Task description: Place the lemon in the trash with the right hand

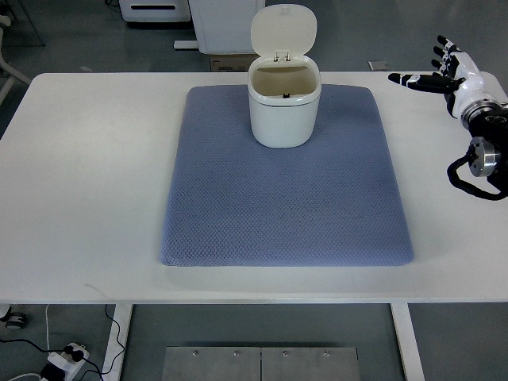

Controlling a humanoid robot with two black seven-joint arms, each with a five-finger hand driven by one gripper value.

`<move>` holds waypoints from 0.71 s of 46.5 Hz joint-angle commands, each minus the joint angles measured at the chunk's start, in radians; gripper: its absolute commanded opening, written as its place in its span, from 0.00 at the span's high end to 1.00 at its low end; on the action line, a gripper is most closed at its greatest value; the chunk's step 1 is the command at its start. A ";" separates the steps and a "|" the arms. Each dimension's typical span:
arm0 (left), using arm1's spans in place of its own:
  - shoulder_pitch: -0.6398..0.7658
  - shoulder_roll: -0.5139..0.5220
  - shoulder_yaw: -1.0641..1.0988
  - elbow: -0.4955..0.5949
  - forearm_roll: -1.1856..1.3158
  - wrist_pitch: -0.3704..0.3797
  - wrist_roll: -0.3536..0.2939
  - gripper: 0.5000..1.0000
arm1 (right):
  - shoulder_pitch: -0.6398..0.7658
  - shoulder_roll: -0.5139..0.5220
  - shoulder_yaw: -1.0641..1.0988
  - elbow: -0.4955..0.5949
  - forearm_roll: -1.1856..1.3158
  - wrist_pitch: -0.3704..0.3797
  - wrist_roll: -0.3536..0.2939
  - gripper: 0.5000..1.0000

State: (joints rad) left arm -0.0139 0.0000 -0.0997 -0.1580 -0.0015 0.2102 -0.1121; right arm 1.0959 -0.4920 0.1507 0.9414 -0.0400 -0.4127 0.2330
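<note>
- This looks like a robotics lab or test room, not a home.
- A plain white tabletop on metal legs stands on a grey floor, laid out as a staged work area with a blue-grey mat and one small white trash bin.
- A power strip with loose cables lies on the floor under the tabletop.
- White equipment cabinets and a cardboard box stand behind the tabletop.
- A robot arm with a jointed hand reaches in from the right edge.

Bright, even overhead light, soft faint shadows, sharp focus throughout.
</note>
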 commanded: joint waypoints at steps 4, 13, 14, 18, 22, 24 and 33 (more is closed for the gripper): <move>0.000 0.000 0.000 0.000 0.000 0.000 0.000 0.00 | -0.016 -0.028 0.026 0.000 0.002 0.106 -0.011 0.00; 0.000 0.000 0.000 0.000 0.000 0.000 0.000 0.00 | -0.014 -0.085 0.070 -0.003 0.083 0.314 -0.067 0.00; 0.000 0.000 0.000 0.000 0.000 0.000 0.000 0.00 | -0.016 -0.092 0.076 -0.004 0.095 0.330 -0.081 0.00; -0.001 0.000 0.000 0.000 0.000 0.000 0.000 0.00 | -0.019 -0.123 0.105 -0.007 0.107 0.403 -0.155 0.00; 0.000 0.000 0.000 0.000 0.000 0.000 0.000 0.00 | -0.037 -0.134 0.170 -0.015 0.106 0.468 -0.222 0.00; -0.001 0.000 0.000 0.000 0.000 0.000 0.000 0.00 | -0.054 -0.132 0.216 -0.018 0.106 0.480 -0.242 0.00; 0.000 0.000 0.000 0.000 0.000 0.000 0.000 0.00 | -0.146 -0.066 0.426 -0.033 0.108 0.477 -0.230 0.00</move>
State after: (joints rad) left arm -0.0142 0.0000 -0.0997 -0.1580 -0.0015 0.2102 -0.1120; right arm 0.9766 -0.5934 0.5046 0.9191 0.0674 0.0672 -0.0101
